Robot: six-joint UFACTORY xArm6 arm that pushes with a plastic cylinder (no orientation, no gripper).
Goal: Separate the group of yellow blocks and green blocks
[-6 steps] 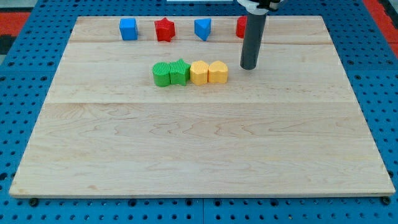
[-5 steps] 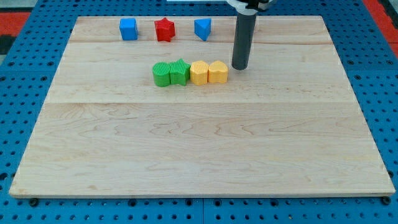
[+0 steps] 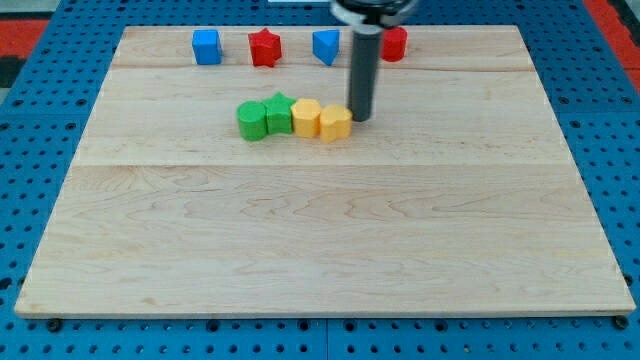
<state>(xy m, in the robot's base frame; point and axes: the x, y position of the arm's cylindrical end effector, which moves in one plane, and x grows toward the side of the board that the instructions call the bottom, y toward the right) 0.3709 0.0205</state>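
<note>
Four blocks stand in a touching row on the wooden board (image 3: 320, 220). From the view's left: a green cylinder (image 3: 251, 121), a green star (image 3: 279, 113), a yellow block (image 3: 305, 117) and a second yellow block (image 3: 335, 124). My tip (image 3: 360, 120) touches the right side of the rightmost yellow block, which sits slightly lower than its neighbour. The dark rod rises from there to the view's top.
Along the board's top edge stand a blue cube (image 3: 206, 46), a red star (image 3: 264, 47), a blue block (image 3: 326, 46) and a red block (image 3: 394, 44). A blue pegboard (image 3: 40, 150) surrounds the board.
My tip moved left into the rightmost yellow block. The whole row shifted a little to the left, and the right yellow block slipped slightly downward. The red block at the top is uncovered.
</note>
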